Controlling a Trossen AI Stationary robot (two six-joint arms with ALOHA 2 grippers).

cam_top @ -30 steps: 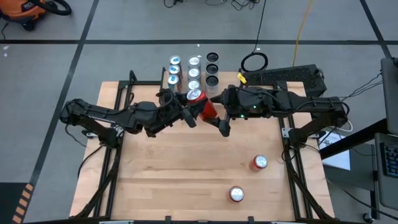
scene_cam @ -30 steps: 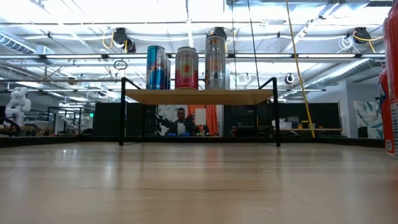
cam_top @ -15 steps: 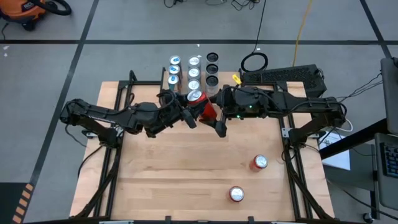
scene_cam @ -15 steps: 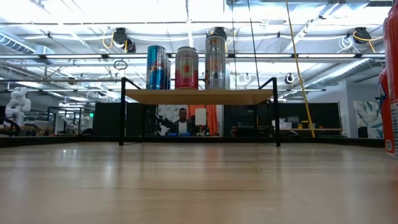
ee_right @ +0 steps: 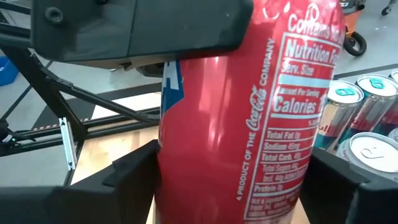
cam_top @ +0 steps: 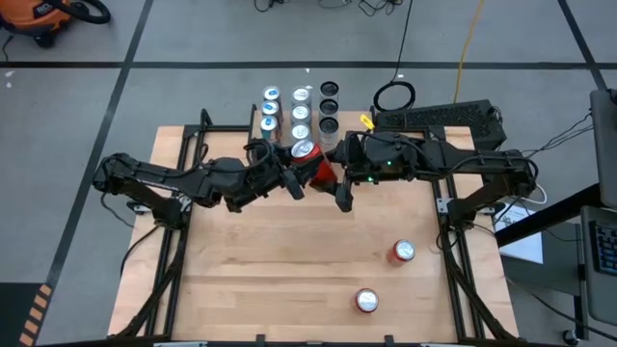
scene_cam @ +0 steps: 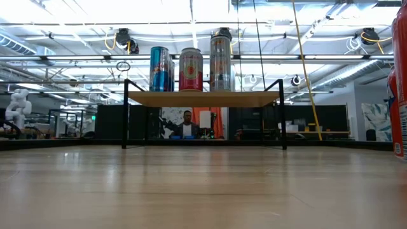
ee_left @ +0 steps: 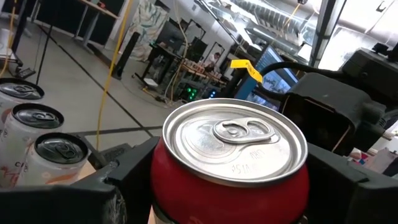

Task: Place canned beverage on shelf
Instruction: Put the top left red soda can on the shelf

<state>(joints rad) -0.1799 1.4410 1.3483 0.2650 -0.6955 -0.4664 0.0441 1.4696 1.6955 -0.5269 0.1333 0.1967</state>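
Observation:
A red can (cam_top: 318, 169) hangs in the air just in front of the shelf (scene_cam: 203, 98), between my two grippers. My left gripper (cam_top: 297, 164) reaches it from the table's left and is shut on it near its silver top (ee_left: 235, 140). My right gripper (cam_top: 335, 180) reaches it from the right, with a finger on each side of the can's body (ee_right: 249, 124). The shelf stands at the table's far edge on thin black legs. Its front row holds a blue can (scene_cam: 160, 69), a pink can (scene_cam: 191, 70) and a silver can (scene_cam: 220, 63). My left gripper pinches the red can's wall just under the rim (ee_left: 163, 177) between its two fingers, which come in about level from the table's left. The can is lifted clear and is tilted, its top toward the far left. My right gripper has the can's body lower down (ee_right: 166, 174) between its two fingers (ee_right: 127, 177), coming from the table's right and slanting a little downward. Both fingers lie against the printed wall, below my left gripper's finger (ee_right: 143, 25).
Several cans (cam_top: 300, 111) stand in rows on the shelf, right behind the held can. Two more red cans (cam_top: 403, 252) (cam_top: 366, 301) stand on the near right of the wooden table (cam_top: 260, 280). One of them fills the low view's right edge (scene_cam: 400, 83).
My right gripper has edged toward the table's left, in around the red can's body, so that less of the can shows from above. The can and my left gripper have kept still.

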